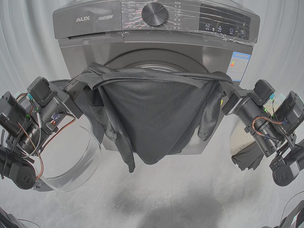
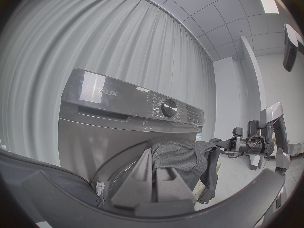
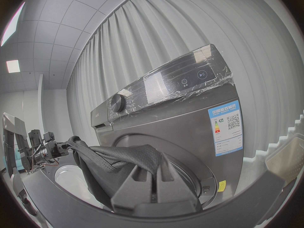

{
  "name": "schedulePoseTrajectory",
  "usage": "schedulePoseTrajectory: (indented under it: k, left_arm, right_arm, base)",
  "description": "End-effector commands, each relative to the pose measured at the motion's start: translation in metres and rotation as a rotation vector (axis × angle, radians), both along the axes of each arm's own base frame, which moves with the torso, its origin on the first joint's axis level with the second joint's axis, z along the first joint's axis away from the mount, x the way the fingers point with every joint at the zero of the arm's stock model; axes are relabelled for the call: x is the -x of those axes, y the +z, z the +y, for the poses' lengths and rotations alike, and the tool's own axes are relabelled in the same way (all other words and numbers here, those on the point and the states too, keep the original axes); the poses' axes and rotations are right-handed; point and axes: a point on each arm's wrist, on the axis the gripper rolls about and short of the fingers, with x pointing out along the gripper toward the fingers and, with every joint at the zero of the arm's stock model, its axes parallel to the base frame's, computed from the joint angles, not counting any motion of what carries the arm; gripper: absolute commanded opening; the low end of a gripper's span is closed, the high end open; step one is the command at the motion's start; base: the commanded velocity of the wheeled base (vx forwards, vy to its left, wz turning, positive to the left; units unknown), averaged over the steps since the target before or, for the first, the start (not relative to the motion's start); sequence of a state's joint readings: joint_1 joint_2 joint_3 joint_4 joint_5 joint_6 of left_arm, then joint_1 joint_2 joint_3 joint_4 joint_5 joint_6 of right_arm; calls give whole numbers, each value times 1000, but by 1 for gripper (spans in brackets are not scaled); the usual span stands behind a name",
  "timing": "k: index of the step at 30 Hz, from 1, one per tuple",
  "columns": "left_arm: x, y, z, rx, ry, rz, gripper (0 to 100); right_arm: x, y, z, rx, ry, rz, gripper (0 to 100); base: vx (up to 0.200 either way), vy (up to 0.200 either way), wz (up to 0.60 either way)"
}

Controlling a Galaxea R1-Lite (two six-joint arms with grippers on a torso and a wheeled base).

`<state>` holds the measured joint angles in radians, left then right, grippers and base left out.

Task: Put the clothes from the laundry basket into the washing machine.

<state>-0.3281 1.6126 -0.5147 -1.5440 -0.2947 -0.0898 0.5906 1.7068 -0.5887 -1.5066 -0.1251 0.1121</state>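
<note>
Before the washing machine (image 1: 91,22) I hold the dark grey garment (image 1: 152,111) strung between both arms. Its long axis runs side to side across the drum opening (image 1: 158,67), with the top hem taut and the body and sleeves hanging down. My left gripper (image 1: 83,79) is pinched together on one end of the hem and my right gripper (image 1: 223,83) on the other. The clear door (image 1: 79,162) stands swung open just beside my left arm. The laundry basket (image 1: 240,136) sits low at right, with another dark cloth (image 1: 248,157) over its edge.

Drum opening (image 1: 158,67) largely behind garment (image 1: 152,117); laundry basket (image 1: 238,137) partly behind right arm (image 1: 262,127)
</note>
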Motion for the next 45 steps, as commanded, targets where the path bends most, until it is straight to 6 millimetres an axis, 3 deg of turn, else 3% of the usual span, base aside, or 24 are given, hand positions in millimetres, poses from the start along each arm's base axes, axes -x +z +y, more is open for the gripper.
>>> schedulePoseTrajectory:
  k: [1, 45]
  left_arm:
    - [0, 0, 0, 1, 0, 0, 0]
    - [2, 9, 2, 16, 0, -28, 0]
  right_arm:
    - [1, 3, -1, -6, -1, -8, 0]
    - [4, 13, -3, -22, -1, -39, 0]
  base:
    - [0, 0, 0]
    - [0, 0, 0]
